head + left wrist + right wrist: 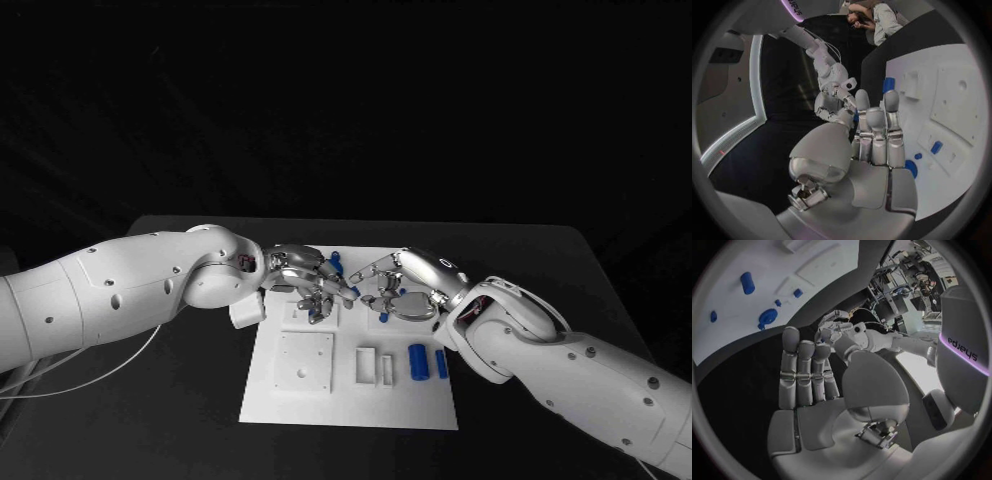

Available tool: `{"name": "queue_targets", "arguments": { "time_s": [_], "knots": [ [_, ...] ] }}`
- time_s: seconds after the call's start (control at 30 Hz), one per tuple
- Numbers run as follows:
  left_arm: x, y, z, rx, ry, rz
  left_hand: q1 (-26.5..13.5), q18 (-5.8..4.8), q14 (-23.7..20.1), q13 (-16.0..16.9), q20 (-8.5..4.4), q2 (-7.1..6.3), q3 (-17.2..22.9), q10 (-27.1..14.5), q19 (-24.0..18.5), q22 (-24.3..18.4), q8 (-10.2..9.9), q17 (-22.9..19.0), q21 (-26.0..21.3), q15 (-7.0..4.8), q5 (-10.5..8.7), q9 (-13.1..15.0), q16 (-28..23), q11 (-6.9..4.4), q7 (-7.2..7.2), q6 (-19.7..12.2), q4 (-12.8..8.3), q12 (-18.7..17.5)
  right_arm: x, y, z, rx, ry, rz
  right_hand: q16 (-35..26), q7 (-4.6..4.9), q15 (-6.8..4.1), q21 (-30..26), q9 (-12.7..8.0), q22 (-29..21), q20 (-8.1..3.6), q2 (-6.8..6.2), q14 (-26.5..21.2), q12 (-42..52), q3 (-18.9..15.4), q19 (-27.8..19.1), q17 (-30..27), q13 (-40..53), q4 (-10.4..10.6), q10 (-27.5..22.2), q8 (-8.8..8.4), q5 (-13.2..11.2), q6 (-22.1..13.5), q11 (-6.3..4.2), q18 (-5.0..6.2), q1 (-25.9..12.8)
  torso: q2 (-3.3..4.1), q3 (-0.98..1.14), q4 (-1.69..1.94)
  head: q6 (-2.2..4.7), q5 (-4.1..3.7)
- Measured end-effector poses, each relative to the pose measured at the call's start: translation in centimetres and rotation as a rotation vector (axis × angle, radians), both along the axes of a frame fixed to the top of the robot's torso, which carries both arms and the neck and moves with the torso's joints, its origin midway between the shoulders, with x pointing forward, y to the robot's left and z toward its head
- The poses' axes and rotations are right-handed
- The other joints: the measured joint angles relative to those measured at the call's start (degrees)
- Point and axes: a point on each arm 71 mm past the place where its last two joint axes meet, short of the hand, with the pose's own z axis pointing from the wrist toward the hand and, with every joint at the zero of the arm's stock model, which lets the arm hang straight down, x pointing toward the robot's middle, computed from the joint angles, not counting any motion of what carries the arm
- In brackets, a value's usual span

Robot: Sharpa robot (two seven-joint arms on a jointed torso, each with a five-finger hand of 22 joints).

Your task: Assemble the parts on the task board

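Head view: the silver left hand (306,280) is hovering over the far part of the white rectangular task board (289,395) on the black bench (188,400), holding a small blue part between its fingertips. The silver right hand (397,285) is facing it, empty. Small blue cylindrical parts (418,362) are lying near the board's right edge.

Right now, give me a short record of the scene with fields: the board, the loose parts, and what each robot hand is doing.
board: flat white rectangular task board in the middle of the black table
loose parts: two small blue cylinders lying side by side on the board's right part, apart from both hands
left robot hand: silver left robot hand over the board's far edge, fingers straight, a small blue part at its fingertips
right robot hand: silver right robot hand over the far edge beside the left one, nothing visibly held
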Motion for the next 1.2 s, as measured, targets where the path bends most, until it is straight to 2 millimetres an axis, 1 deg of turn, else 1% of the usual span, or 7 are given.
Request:
{"name": "queue_targets", "arguments": {
  "time_s": [0.2,0.27,0.67,0.7,1.03,1.1,1.2],
  "knots": [
    [0.02,-0.09,0.00,-0.001,-0.001,-0.001,0.00,0.00,0.00,0.00,0.00,0.00,0.00,0.00,0.00,0.00,0.00,-0.06,0.00,0.00,-0.01,0.02,0.00,0.00,0.00,0.00,0.00,0.00,-0.03,0.05,-0.05,-0.005,0.006,0.006,0.21,-0.01,0.21,-0.03,0.00,0.44,0.00,0.00,0.20,0.26,0.00,0.00,0.12,0.27,0.00,0.20,0.00,0.00,0.01,-0.20,-0.01,0.00,-0.01,-0.01,0.01,-0.04,0.01],
    [0.02,-0.11,0.00,-0.001,-0.001,-0.001,0.00,0.00,0.00,0.00,0.00,0.00,0.00,0.00,0.00,-0.01,-0.01,-0.06,0.00,0.00,-0.02,0.03,0.00,0.00,0.00,0.00,0.00,0.00,-0.03,0.05,-0.06,-0.006,0.007,0.007,0.21,-0.26,0.21,-0.32,-0.01,0.55,0.18,0.00,0.20,0.45,0.00,0.21,0.19,0.47,0.00,0.38,-0.01,0.00,0.28,-0.03,0.00,0.00,-0.01,-0.01,0.01,-0.04,0.01],
    [0.02,-0.09,-0.07,-0.001,0.000,0.002,0.00,0.00,0.00,-0.05,0.12,0.00,0.01,-0.10,-0.12,-0.01,-0.12,-0.24,0.00,0.00,-0.24,0.31,0.00,0.12,0.00,0.00,0.01,0.00,-0.01,-0.06,-0.10,-0.014,0.014,0.010,0.48,0.20,0.21,-0.87,-0.01,1.72,0.40,0.00,0.21,1.15,0.00,0.42,0.50,1.30,0.00,0.71,-0.21,0.00,2.04,0.09,-0.23,0.00,-0.01,-0.01,0.01,-0.08,0.07],
    [0.03,-0.08,-0.08,-0.001,-0.001,0.003,0.00,-0.01,0.00,-0.04,0.21,0.00,0.19,-0.20,-0.21,-0.01,-0.09,-0.26,0.00,0.00,-0.24,0.31,0.00,0.21,0.00,0.00,0.19,0.00,0.00,-0.08,-0.11,-0.015,0.014,0.010,0.48,0.01,0.20,-0.87,0.00,1.80,0.40,0.12,0.21,1.39,0.00,0.42,0.53,1.38,0.00,0.72,-0.22,0.00,2.24,0.09,-0.24,-0.12,-0.01,-0.01,0.01,-0.09,0.08],
    [0.10,0.15,-0.08,-0.005,-0.002,0.017,0.04,0.00,-0.20,-0.04,0.21,-0.04,1.44,-0.40,-0.21,-0.02,0.13,-0.33,0.00,0.20,-0.63,0.36,0.00,0.42,0.00,0.00,1.44,0.23,-0.18,-0.39,-0.23,-0.015,0.021,0.009,0.69,-0.08,0.42,-1.21,0.00,2.19,0.40,0.32,0.42,2.05,-0.35,0.82,0.77,1.94,0.01,0.81,-0.17,0.00,3.00,0.20,-0.27,-0.32,-0.02,-0.01,0.01,-0.15,0.08],
    [0.11,0.19,-0.08,-0.006,-0.002,0.019,-0.02,0.00,-0.21,-0.04,0.21,0.02,1.52,-0.40,-0.21,-0.02,0.15,-0.32,0.00,0.20,-0.68,1.67,0.00,0.42,0.00,0.00,1.52,0.23,-0.22,-0.42,-0.27,-0.014,0.023,0.008,0.72,-0.07,0.42,-1.21,0.01,2.20,0.40,0.32,0.42,2.05,-0.35,0.82,0.78,1.95,0.01,0.82,-0.16,0.00,3.01,0.20,-0.28,-0.32,-0.02,-0.01,0.01,-0.16,0.09],
    [0.12,0.23,-0.07,-0.007,-0.002,0.021,-0.10,-0.01,-0.21,-0.04,0.21,0.10,1.74,-0.39,-0.21,-0.02,0.16,-0.34,0.00,0.21,-0.69,2.41,0.00,0.42,0.00,0.00,1.75,0.23,-0.28,-0.46,-0.32,-0.013,0.026,0.008,1.03,-0.06,0.40,-1.44,0.02,2.40,0.40,0.32,0.44,2.11,-0.34,0.82,0.92,2.16,0.01,0.82,-0.16,0.00,3.02,0.20,-0.29,-0.32,-0.02,-0.01,0.01,-0.19,0.10]
  ]
}}
